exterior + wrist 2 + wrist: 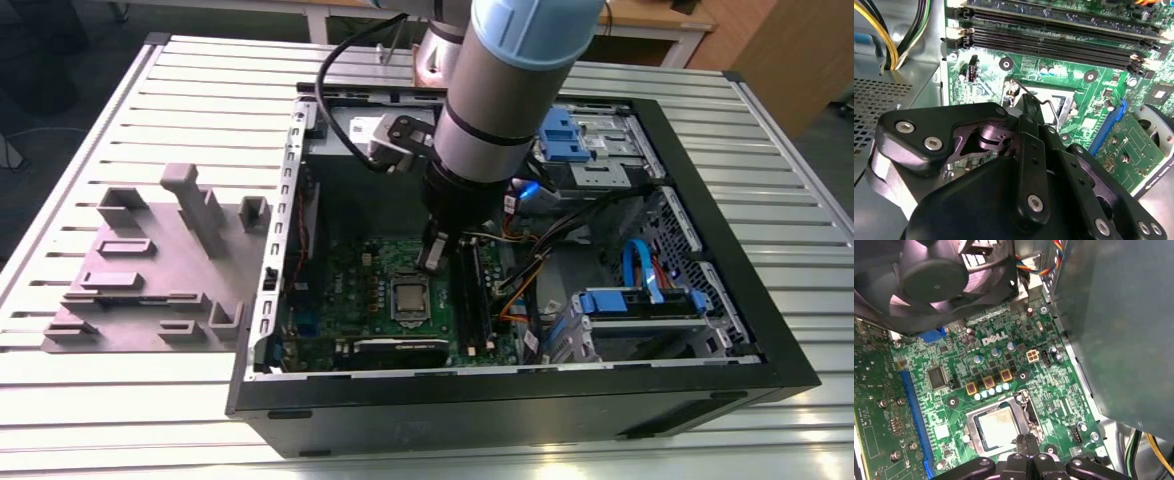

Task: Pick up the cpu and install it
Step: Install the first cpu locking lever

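Cpu (996, 429) seated in socket (1004, 402) on motherboard (949, 405), at 6 o'clock from arm (514, 80) in the exterior view. Gripper (1026, 440) pinched together, holding nothing, tips poised at socket edge, probably clear after placement.

A grey fixture (154, 265) is lying on the slatted table (134, 120), at nine o'clock from the open case (534, 400). Blue brackets (561, 135) are sitting at the case's twelve o'clock.
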Available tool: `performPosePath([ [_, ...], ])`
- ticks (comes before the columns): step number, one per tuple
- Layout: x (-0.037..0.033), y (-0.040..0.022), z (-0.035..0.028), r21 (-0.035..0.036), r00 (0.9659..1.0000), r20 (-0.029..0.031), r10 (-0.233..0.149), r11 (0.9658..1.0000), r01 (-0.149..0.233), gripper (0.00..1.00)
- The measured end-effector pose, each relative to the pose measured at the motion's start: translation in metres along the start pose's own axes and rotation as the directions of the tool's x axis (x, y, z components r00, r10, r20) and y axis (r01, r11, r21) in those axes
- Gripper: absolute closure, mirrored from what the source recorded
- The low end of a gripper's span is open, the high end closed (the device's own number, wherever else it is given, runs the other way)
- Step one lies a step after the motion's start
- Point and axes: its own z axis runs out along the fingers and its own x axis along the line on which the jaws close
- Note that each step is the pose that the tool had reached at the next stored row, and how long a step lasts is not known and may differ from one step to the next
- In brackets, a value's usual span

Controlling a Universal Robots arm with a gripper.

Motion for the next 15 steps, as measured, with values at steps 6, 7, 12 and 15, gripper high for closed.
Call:
performPosePath([
  [6,0.0009,-0.0006,0.0006,-0.0004,1.0000,0.0009,0.003,1.0000,-0.003,0.90],
  [7,0.0016,-0.0009,0.0009,-0.0007,1.0000,0.0012,0.006,1.0000,-0.006,0.90],
  [12,0.0056,-0.0027,0.0031,-0.0020,0.9997,0.0029,0.024,0.9997,-0.024,0.90],
  [15,0.0060,-0.0040,0.0055,-0.0028,0.9995,0.0043,0.033,0.9995,-0.033,0.90],
])
